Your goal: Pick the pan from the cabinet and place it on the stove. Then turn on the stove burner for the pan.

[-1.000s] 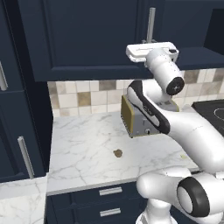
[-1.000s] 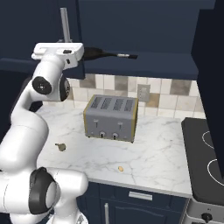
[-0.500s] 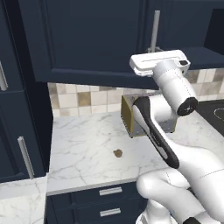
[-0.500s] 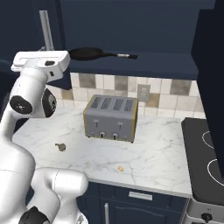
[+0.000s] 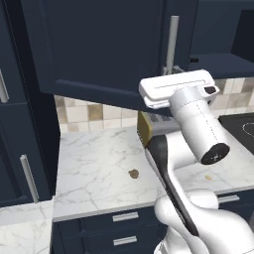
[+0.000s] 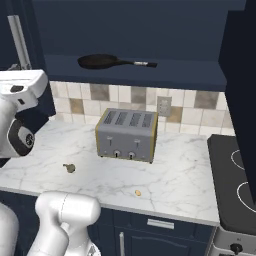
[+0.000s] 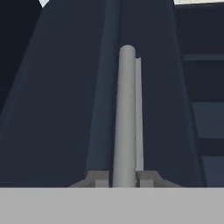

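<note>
At the bottom centre of the hand view, the gripper [image 7: 124, 177] is clamped on the silver bar handle [image 7: 126, 113] of the cabinet door [image 5: 99, 47], one finger on each side of the bar. That door stands swung out across the top of the left base view, so the step in hand looks like opening the cabinet [image 6: 150, 75], with the pick not yet begun. One pan [image 6: 102, 61] lies on the navy shelf at upper centre of the right base view, its long handle pointing toward the right of the frame, well above the one toaster [image 6: 127, 134] on the marble counter [image 6: 185, 175]. One stove [image 6: 232, 182] sits at the right edge, its glass bare where it shows, with two ring markings in sight. Two small brownish bits rest on the counter: one [image 6: 69, 168] left of the toaster, one [image 6: 138, 192] nearer the front edge.

Next, I judge, the gripper must let go of the bar, draw clear of the door, then reach across to the pan's thin handle, which calls for a careful, centred grasp.
</note>
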You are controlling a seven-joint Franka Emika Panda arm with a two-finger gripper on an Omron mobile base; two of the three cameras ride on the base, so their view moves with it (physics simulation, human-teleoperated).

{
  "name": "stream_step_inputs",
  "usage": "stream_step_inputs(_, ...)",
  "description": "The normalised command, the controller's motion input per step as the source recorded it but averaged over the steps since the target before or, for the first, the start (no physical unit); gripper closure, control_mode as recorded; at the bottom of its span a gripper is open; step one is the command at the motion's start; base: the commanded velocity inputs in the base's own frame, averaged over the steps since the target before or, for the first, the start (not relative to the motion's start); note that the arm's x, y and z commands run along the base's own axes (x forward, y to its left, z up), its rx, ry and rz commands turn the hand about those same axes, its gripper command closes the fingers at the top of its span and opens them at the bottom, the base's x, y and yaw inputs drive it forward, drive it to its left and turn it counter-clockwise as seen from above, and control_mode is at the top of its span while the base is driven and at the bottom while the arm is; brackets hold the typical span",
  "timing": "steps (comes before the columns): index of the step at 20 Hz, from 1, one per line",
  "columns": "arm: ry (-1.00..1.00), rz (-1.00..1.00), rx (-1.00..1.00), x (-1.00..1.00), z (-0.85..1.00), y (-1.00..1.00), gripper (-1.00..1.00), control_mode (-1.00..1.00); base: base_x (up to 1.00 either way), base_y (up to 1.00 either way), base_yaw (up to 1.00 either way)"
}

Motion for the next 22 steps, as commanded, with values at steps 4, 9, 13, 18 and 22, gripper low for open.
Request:
stream_step_inputs(4, -0.02, 0.02, -0.02, -0.69, 0.00, 0.42, -1.00, -1.00, 0.00, 0.00, 0.00)
stream_step_inputs(9, -0.10, 0.03, 0.04, -0.62, -0.05, -0.02, -1.00, -1.00, 0.00, 0.00, 0.00)
stream_step_inputs(13, -0.17, 0.03, 0.18, -0.81, 0.02, -0.45, -1.00, -1.00, 0.00, 0.00, 0.00)
stream_step_inputs(18, -0.04, 0.08, 0.26, -0.25, 0.04, -0.62, -1.00, -1.00, 0.00, 0.00, 0.00)
stream_step_inputs(22, -0.01, 0.11, 0.23, 0.28, 0.00, -0.48, -1.00, -1.00, 0.00, 0.00, 0.00)
